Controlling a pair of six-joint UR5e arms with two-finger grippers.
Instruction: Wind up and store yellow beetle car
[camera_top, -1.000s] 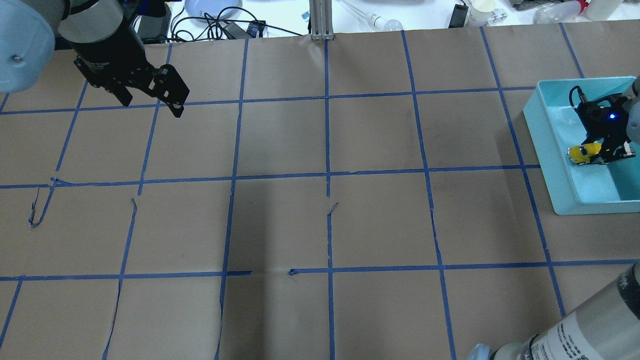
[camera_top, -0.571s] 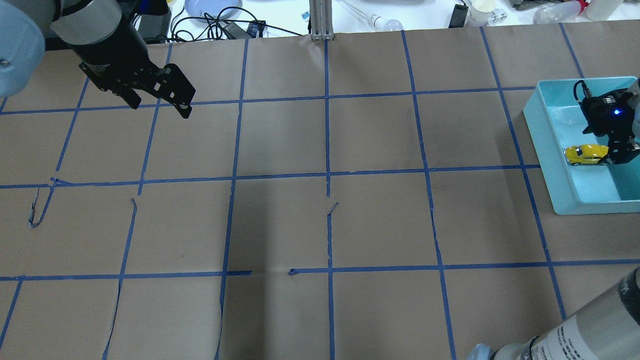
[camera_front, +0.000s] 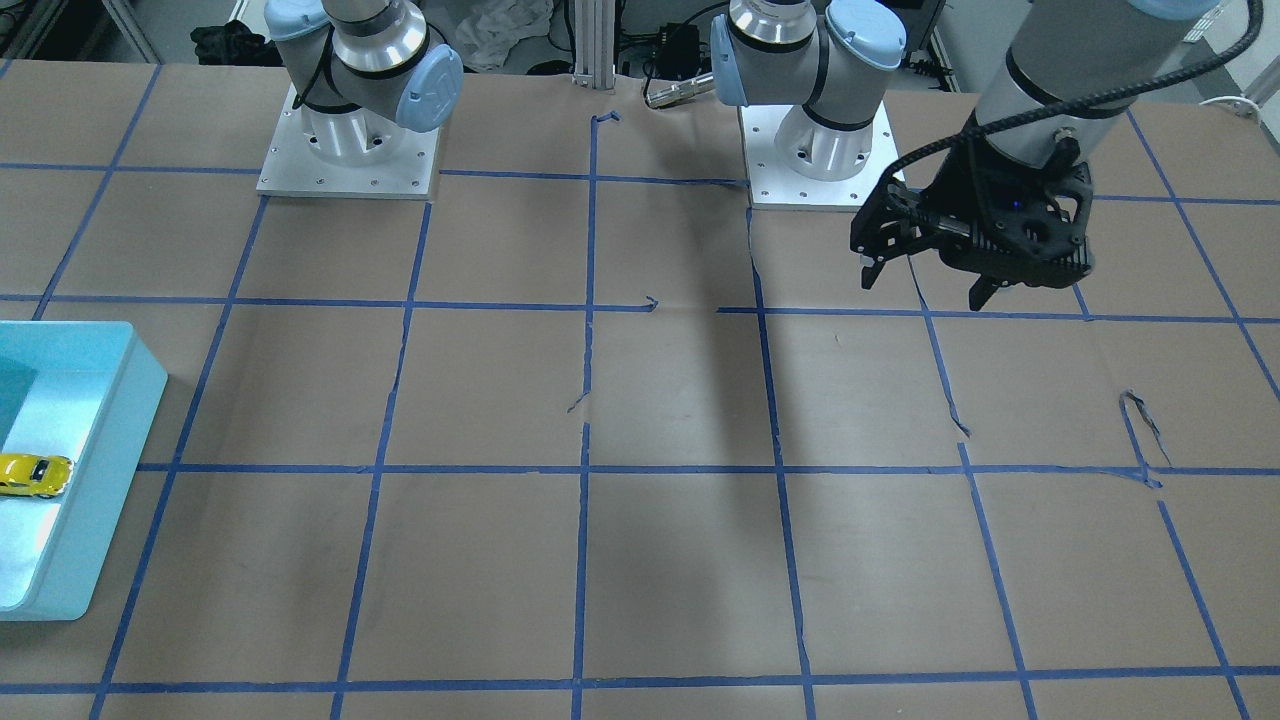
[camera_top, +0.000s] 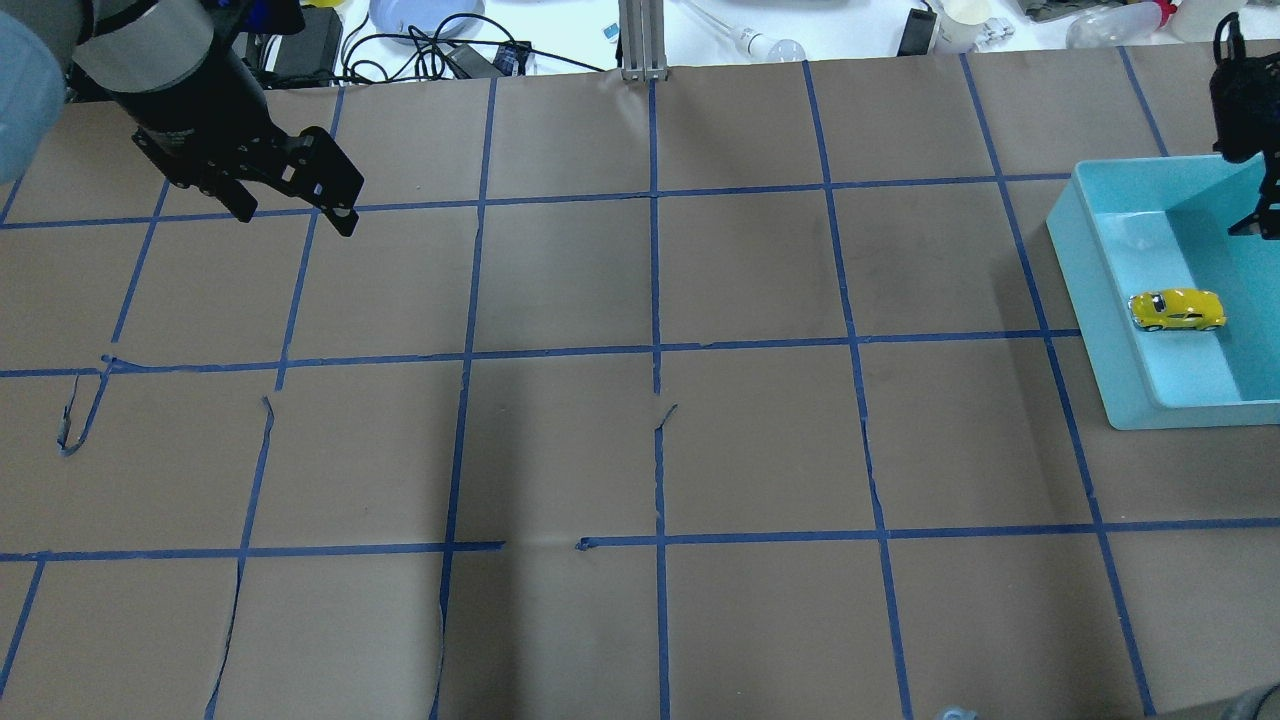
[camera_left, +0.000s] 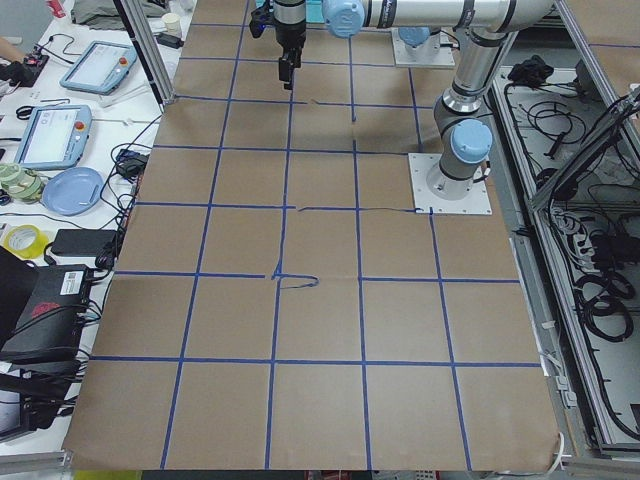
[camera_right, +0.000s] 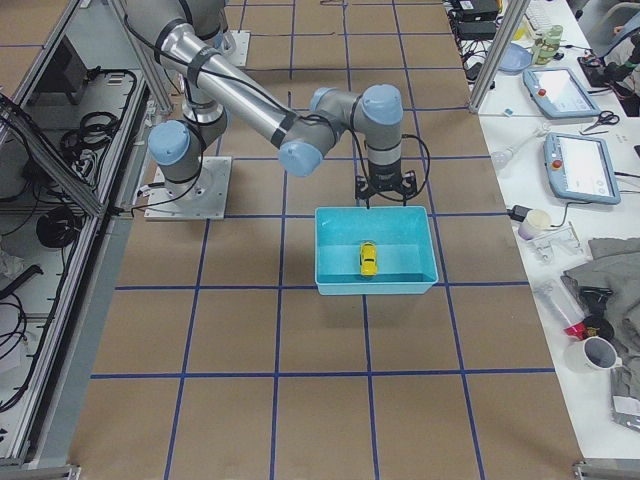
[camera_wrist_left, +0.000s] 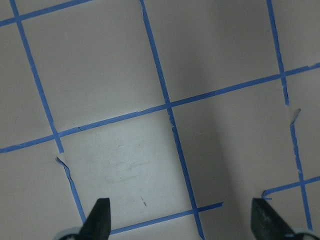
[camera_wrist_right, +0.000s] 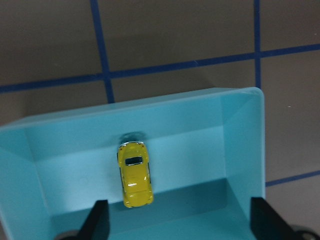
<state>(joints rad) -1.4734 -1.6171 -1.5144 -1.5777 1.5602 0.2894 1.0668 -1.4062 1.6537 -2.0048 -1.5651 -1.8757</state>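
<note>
The yellow beetle car (camera_top: 1177, 310) lies on its wheels on the floor of the light-blue bin (camera_top: 1092, 290) at the table's right side. It also shows in the front view (camera_front: 33, 474), the right side view (camera_right: 368, 258) and the right wrist view (camera_wrist_right: 135, 173). My right gripper (camera_wrist_right: 182, 220) is open and empty. It hangs above the bin's far edge (camera_right: 386, 198), apart from the car. My left gripper (camera_top: 295, 212) is open and empty, high over the far left of the table (camera_front: 925, 288), and its wrist view (camera_wrist_left: 182, 220) holds only taped paper.
The table is covered in brown paper with a blue tape grid (camera_top: 655, 350), torn in a few spots. Cables, a plate and bottles lie beyond the far edge (camera_top: 430, 40). Both arm bases (camera_front: 350, 150) stand at the robot's side.
My right gripper has let go of the yellow beetle car, opened, and risen up and away toward the bin's far edge. The car now rests in the bin. The left gripper shifted slightly.
</note>
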